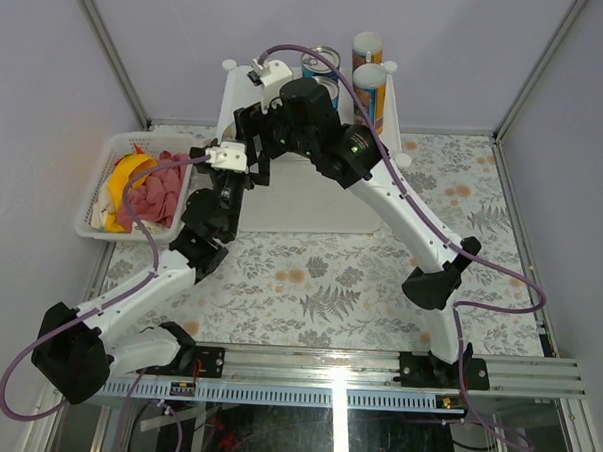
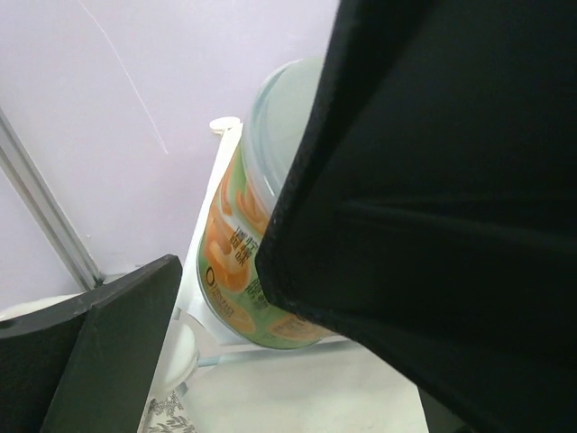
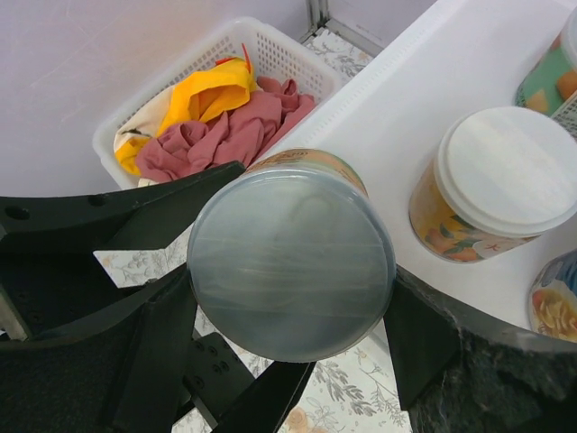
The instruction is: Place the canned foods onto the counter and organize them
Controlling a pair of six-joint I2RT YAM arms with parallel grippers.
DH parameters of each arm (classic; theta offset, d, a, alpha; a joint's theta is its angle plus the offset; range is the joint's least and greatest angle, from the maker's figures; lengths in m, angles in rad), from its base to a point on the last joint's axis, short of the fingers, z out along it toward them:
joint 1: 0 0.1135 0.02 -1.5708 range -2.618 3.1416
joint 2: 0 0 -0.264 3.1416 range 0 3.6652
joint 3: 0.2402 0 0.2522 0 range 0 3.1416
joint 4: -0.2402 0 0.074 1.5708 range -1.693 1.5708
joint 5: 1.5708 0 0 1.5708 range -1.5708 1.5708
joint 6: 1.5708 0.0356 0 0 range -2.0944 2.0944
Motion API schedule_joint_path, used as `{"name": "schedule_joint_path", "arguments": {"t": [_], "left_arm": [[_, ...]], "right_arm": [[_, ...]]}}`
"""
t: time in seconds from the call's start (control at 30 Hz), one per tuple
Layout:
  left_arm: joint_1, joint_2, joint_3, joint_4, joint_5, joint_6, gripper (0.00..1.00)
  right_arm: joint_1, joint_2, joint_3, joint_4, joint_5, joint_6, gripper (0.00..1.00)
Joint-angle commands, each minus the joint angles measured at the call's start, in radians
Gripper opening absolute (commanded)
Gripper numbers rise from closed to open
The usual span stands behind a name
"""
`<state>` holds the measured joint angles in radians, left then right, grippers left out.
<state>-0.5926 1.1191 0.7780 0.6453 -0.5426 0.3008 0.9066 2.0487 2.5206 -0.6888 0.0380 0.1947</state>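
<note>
can (image 3: 290,253) betw R pincer (image 3: 288,311) fingers, at counter (image 3: 406,108) edge

The top external camera looks down from above and behind the arm bases, taking in the whole table (image 1: 309,286). The left wrist camera sits close, tilted down at a can (image 2: 236,244). The right wrist camera looks steeply down, sharing the counter (image 1: 282,205) and basket (image 1: 94,202) with the top view.

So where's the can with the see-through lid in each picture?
Top external: not visible; the arms cover it.
Left wrist: the can sits mid-picture, orange label showing.
Right wrist: the can is in the centre, lid up, in the right gripper.
Shared landmark: the white counter.
</note>
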Motion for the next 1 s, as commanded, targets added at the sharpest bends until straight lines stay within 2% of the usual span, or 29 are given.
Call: {"name": "schedule_joint_path", "arguments": {"t": [0.0, 0.4, 0.67, 0.97], "left_arm": [[0.034, -0.034, -0.022, 0.180, 0.005, 0.075, 1.00], [0.034, -0.119, -0.085, 0.165, 0.051, 0.040, 1.00], [0.032, -0.234, -0.077, -0.043, 0.166, -0.034, 1.00], [0.033, -0.295, -0.078, -0.159, 0.267, -0.047, 1.00]], "right_arm": [[0.020, -0.050, 0.041, -0.064, -0.089, -0.022, 0.00], [0.020, -0.125, -0.038, -0.041, -0.129, 0.005, 0.00], [0.028, -0.163, -0.034, -0.086, -0.152, 0.023, 0.00], [0.029, -0.194, -0.041, -0.150, -0.183, 0.046, 0.00]]}}
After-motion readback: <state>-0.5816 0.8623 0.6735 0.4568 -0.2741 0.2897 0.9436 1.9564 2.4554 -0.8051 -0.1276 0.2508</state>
